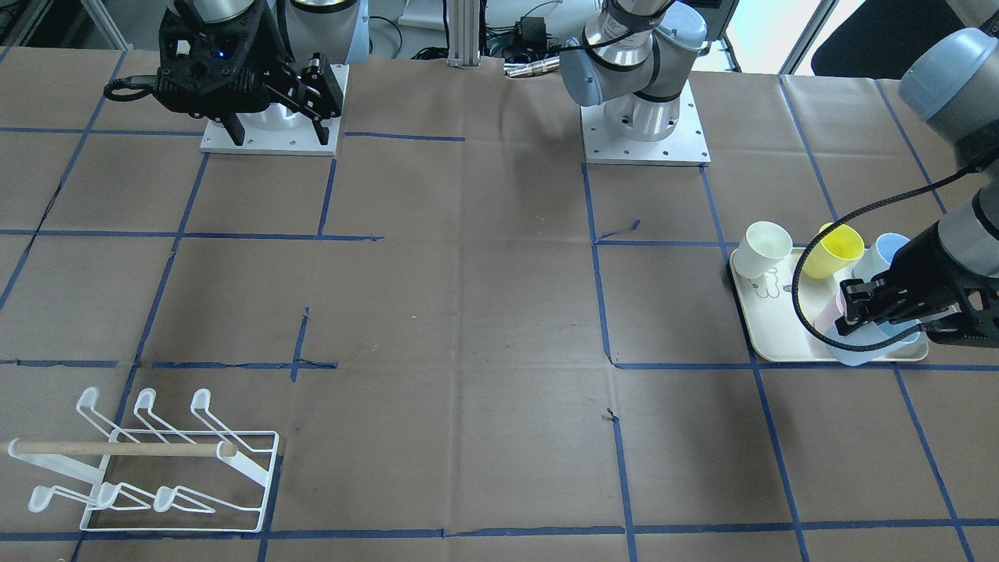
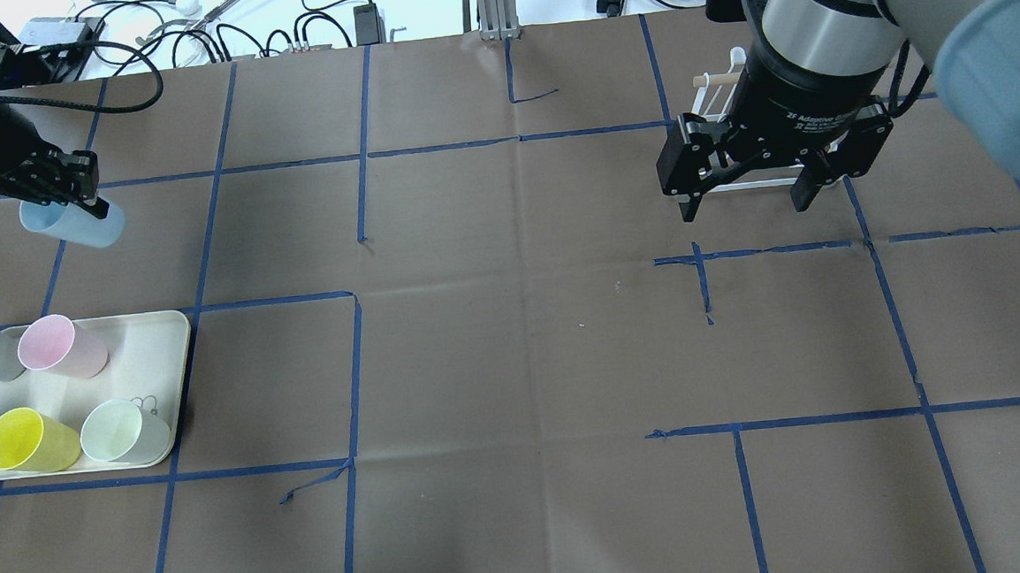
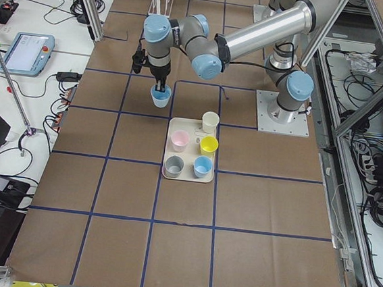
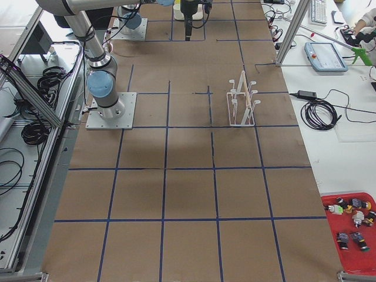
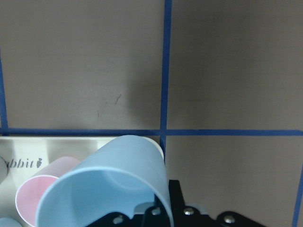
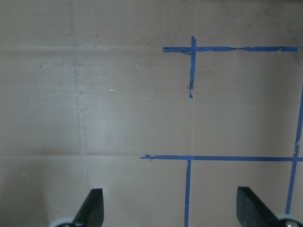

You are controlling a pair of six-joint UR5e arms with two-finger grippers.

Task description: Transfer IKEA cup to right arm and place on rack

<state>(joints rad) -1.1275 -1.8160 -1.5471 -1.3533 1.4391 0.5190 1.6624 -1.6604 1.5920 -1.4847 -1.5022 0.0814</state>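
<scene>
left gripper [image 2: 77, 191]: clamped on light-blue cup [image 2: 72, 226] (aloft, beside tray [image 2: 158, 361]) | right gripper [image 2: 744, 207]: spread wide; well apart from rack [image 1: 117, 448]

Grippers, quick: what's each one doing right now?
Left gripper: shut on the light-blue cup.
Right gripper: open, holding nothing.

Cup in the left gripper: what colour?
The cup is light blue; the left wrist view shows it best.
</scene>
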